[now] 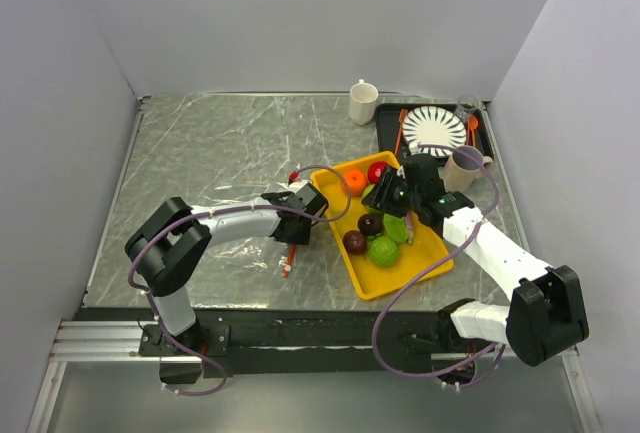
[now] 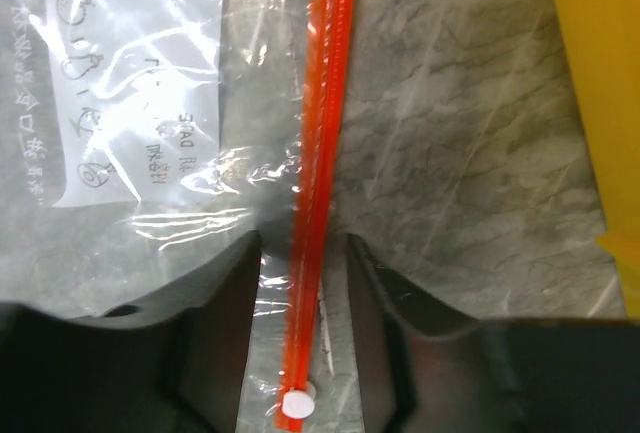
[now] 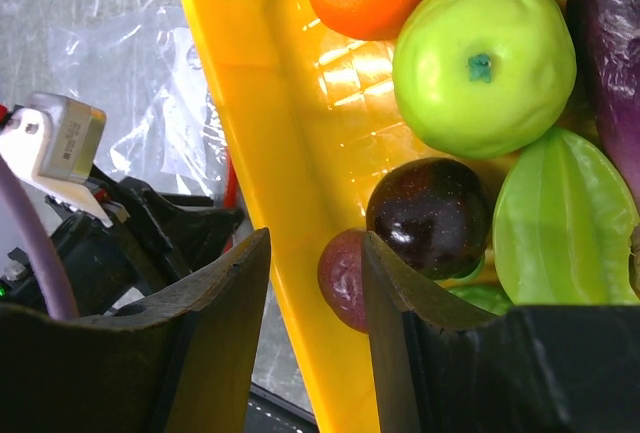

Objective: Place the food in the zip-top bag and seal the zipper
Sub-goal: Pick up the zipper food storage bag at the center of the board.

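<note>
The zip-top bag lies flat on the table left of the yellow tray. Its zipper runs straight between the fingers of my open left gripper, which straddles it without clamping; a white slider sits at the near end. The tray holds the food: an orange, a red fruit, two dark purple ones and green ones. My right gripper is open over the fruit in the tray, one finger beside a purple fruit.
A white mug stands at the back. A black tray with a striped plate and a tan cup stand at the back right, close to my right arm. Walls enclose the table on three sides.
</note>
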